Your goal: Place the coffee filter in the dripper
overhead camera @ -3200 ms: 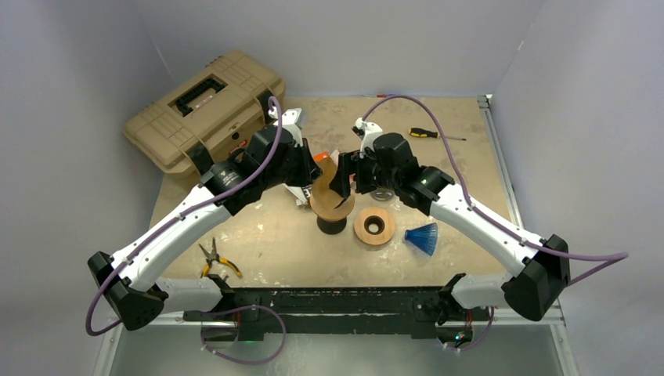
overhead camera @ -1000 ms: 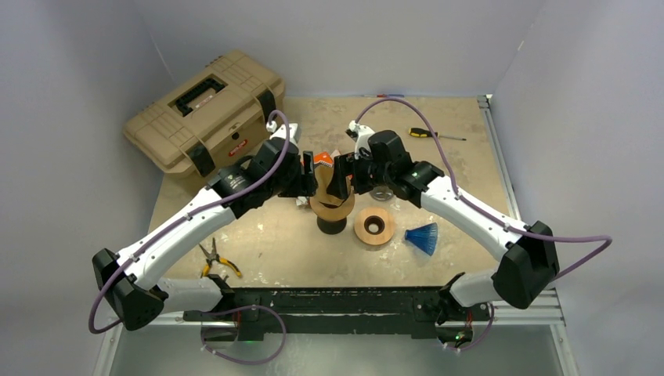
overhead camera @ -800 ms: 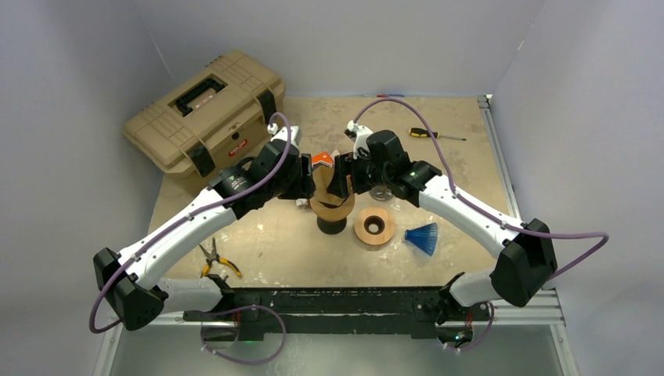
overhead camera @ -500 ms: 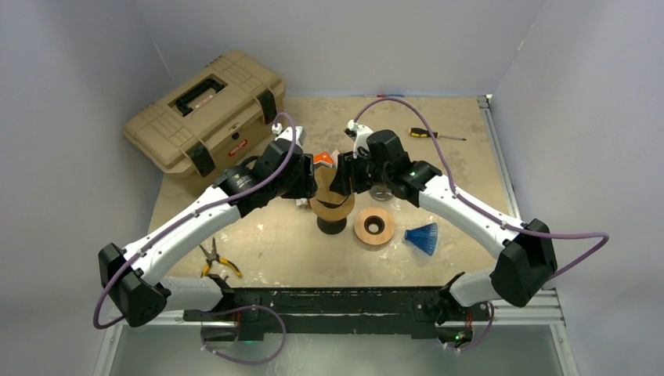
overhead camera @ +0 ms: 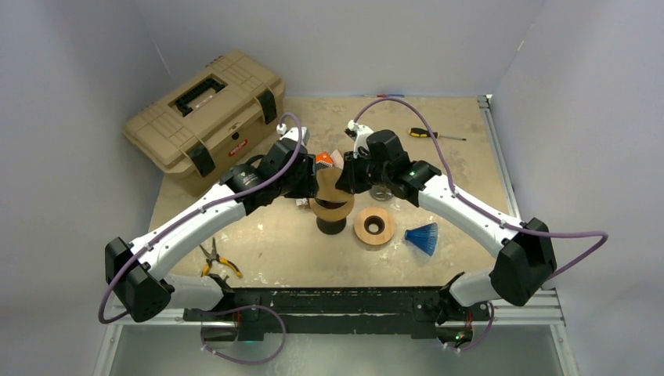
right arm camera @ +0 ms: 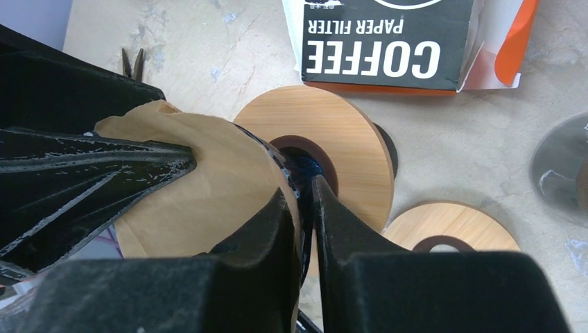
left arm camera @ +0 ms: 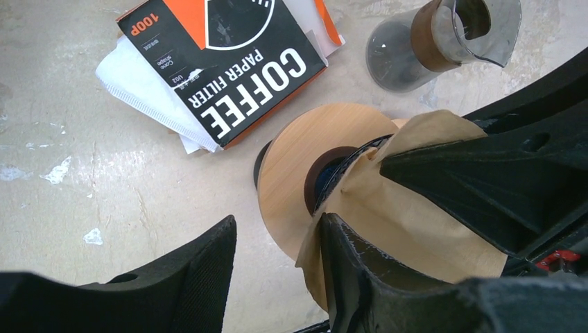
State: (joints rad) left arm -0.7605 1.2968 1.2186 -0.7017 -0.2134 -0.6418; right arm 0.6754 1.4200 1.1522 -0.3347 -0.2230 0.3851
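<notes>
R gripper (right arm camera: pixel 299 191) pinching filter (right arm camera: pixel 208 173) just above dripper (right arm camera: pixel 347 139); L gripper (left arm camera: pixel 277 222) jaws half apart, one finger against filter.

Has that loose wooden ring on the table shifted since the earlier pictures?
No. The wooden ring still lies right beside the blue brush, as before.

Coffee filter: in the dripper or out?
In: the coffee filter, pinched by the right pincer, sits in the dripper.

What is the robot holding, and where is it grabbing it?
The right hand pinches the brown paper filter by its edge. The left hand is open beside it.
</notes>
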